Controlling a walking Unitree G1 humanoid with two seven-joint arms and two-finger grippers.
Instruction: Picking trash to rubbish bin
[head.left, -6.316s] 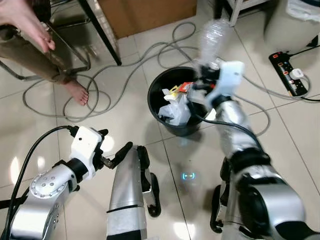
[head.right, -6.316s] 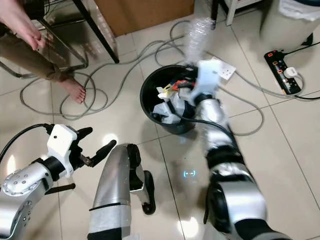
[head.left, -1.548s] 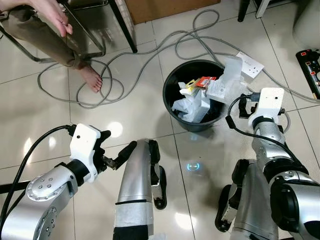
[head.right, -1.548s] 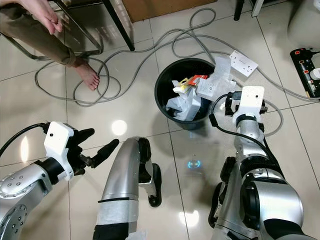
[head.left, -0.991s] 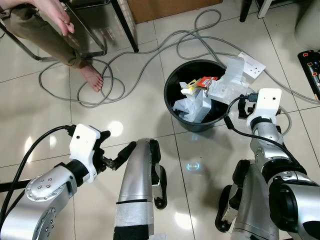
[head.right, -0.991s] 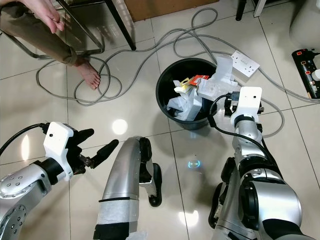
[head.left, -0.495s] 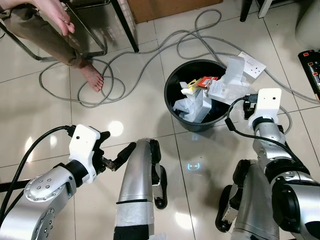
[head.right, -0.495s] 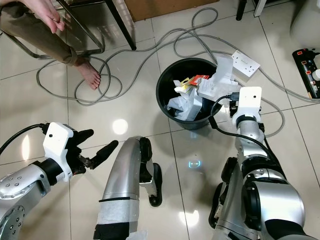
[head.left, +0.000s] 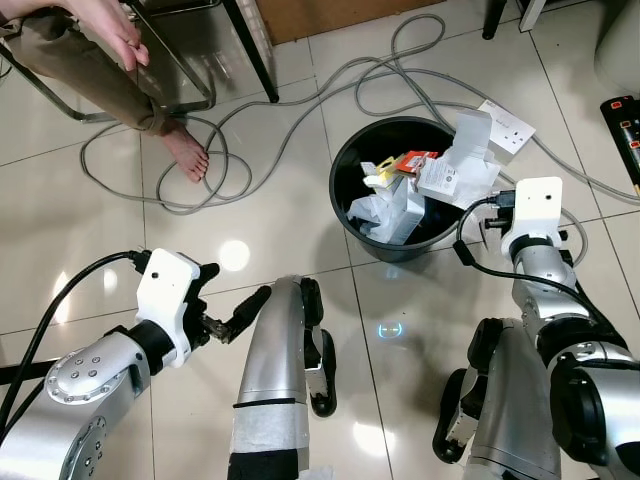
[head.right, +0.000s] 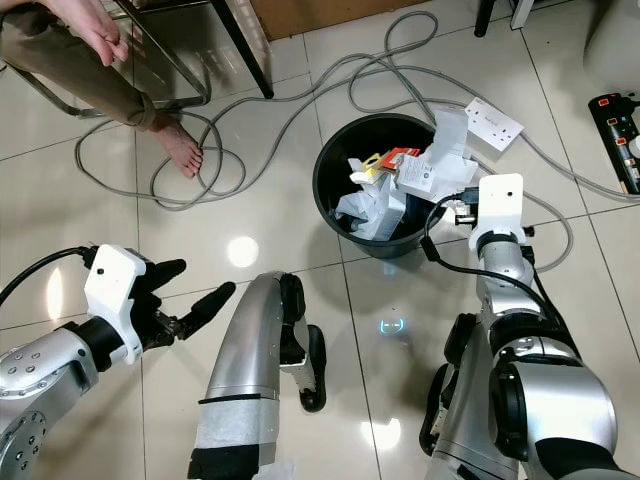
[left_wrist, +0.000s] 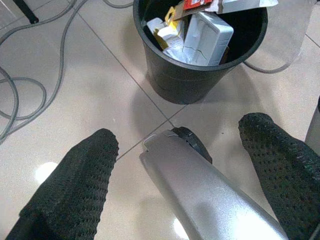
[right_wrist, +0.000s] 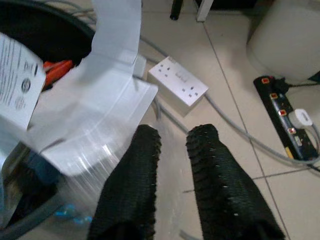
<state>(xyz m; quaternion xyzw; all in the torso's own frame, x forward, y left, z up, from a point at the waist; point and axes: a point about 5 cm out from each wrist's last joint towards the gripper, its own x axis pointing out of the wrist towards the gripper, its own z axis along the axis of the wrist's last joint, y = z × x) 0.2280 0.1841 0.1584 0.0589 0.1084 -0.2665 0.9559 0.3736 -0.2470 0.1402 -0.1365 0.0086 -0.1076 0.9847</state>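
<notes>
A black rubbish bin (head.left: 345, 205) stands on the tiled floor ahead, holding white crumpled bags and a red and yellow packet (head.left: 405, 162). A clear plastic package (head.left: 462, 160) with a white label leans out over the bin's right rim. My right gripper (right_wrist: 175, 134) is low beside that rim. Its fingers (right_wrist: 131, 180) are nearly together, with the package's thin clear edge (right_wrist: 100, 115) between them. My left gripper (head.left: 235, 283) hovers open and empty near the floor at the lower left, beside my silver leg (left_wrist: 210, 200).
Grey cables (head.left: 200, 170) loop across the floor left of and behind the bin. A seated person's bare foot (head.left: 190, 158) rests by chair legs at the upper left. A white socket block (head.left: 510, 118) and a black power strip (head.left: 628, 120) lie to the right.
My right gripper came down from above the bin to its right rim, bringing the plastic package, then drew back slightly. The package has tipped, showing more of its label. The left arm has not moved.
</notes>
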